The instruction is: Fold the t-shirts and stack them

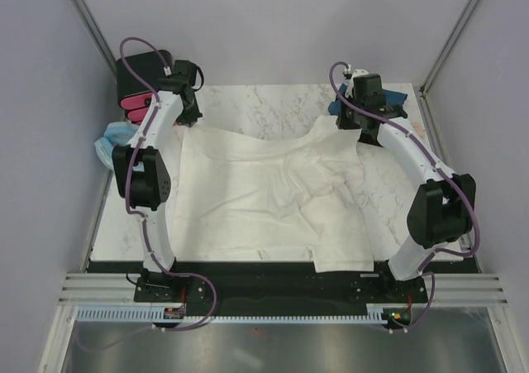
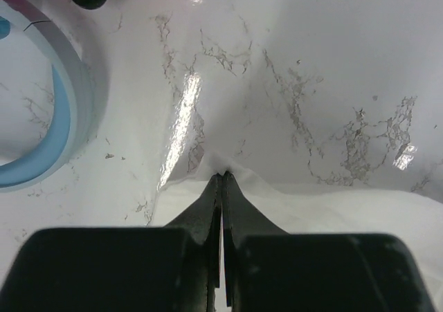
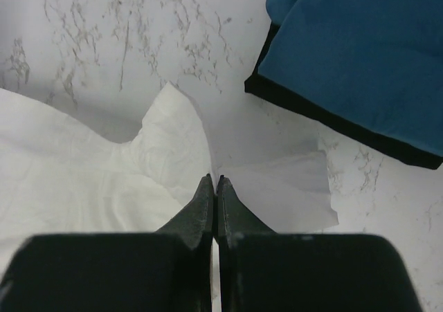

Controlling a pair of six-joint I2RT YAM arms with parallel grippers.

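Note:
The cream-white t-shirt [image 1: 256,191] lies spread and wrinkled over the marble table, one part hanging at the near edge. My left gripper [image 1: 188,113] holds its far left corner; in the left wrist view the left gripper [image 2: 223,175] is shut, with a small peak of the cream-white t-shirt [image 2: 332,208] pinched at the tips. My right gripper [image 1: 350,126] is at the shirt's far right edge; in the right wrist view the right gripper [image 3: 216,180] is shut on a raised fold of the cream-white t-shirt [image 3: 83,180]. The teal-blue t-shirt [image 3: 360,56] lies folded at the back right [image 1: 398,102].
A black box with pink drawers [image 1: 139,85] stands at the back left corner. A pale blue padded ring [image 1: 107,146] lies beside the left arm, and the pale blue ring [image 2: 50,129] also shows left of the left gripper. Walls enclose the table on three sides.

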